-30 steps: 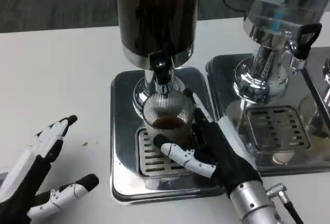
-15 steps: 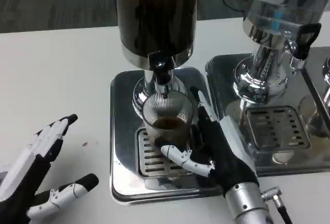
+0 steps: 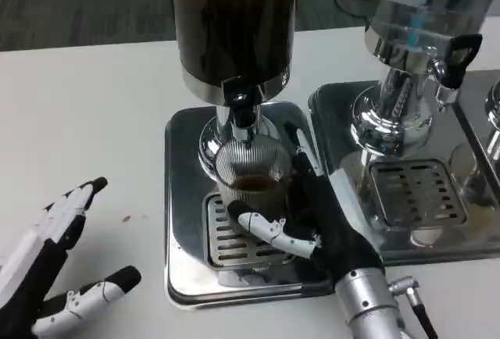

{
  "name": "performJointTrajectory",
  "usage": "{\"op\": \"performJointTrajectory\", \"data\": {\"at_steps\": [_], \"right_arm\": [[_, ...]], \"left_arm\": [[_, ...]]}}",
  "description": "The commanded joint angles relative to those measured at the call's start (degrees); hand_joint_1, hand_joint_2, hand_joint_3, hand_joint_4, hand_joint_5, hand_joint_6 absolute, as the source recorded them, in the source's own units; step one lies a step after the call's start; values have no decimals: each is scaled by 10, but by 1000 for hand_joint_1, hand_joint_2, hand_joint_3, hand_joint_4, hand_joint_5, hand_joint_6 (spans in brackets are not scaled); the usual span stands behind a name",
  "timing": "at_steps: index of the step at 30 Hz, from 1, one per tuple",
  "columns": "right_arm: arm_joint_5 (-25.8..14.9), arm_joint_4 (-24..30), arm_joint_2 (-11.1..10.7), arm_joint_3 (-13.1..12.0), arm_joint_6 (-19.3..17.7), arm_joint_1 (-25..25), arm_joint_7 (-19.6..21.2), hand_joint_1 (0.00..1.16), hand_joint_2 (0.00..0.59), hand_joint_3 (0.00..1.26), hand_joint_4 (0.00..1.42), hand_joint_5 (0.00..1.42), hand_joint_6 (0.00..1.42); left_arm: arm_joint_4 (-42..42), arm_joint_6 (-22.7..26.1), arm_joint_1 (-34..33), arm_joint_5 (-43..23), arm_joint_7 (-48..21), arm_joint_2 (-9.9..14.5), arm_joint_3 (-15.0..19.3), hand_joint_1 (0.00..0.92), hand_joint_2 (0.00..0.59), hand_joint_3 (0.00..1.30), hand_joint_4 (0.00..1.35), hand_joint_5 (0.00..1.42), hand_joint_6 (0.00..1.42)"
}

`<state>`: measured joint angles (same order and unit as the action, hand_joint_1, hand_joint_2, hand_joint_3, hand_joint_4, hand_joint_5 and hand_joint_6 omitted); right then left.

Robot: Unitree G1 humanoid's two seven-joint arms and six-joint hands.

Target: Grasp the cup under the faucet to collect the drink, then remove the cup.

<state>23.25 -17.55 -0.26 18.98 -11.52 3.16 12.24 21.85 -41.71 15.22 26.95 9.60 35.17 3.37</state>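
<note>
The cup stands upright on the slotted grate, right under the black faucet of the dark dispenser. The right hand reaches around it from the right: the thumb crosses in front of the cup's base, and the other fingers reach up along its far right side. The fingers are still nearly fully spread around the cup, only starting to close. The cup's long axis is vertical, roughly across the curl of the fingers, so a lift or a pull toward the robot should keep it level.

The left hand lies well apart on the white counter, fingers spread, holding nothing; the right is plainly the working hand.

The cup is clear ribbed glass or plastic, cylindrical, with a shallow layer of brown drink. The ribs should help the grip. The tray is polished steel, glossy and probably slick. A second, chrome dispenser stands beyond the fingers to the right.
</note>
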Motion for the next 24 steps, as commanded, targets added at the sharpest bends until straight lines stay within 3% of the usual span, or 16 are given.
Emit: {"op": "performJointTrajectory", "data": {"at_steps": [1,9,14,24], "right_arm": [[2,-16,5,7,2,0,-4,721,162,0,59,187,375],[7,-23,10,9,-8,-4,18,762,156,0,201,349,558],[14,-26,12,8,-7,-5,42,821,150,0,313,515,837],[26,-31,15,7,-11,-8,65,851,148,5,456,685,1096]], "left_arm": [[-8,4,5,-7,-3,2,4,0,100,0,0,0,0],[-12,6,13,-11,-1,0,7,0,102,0,0,0,0],[-12,8,13,-15,-2,0,6,0,103,0,0,0,0],[-10,7,12,-22,-4,-2,4,0,106,0,0,0,0]]}}
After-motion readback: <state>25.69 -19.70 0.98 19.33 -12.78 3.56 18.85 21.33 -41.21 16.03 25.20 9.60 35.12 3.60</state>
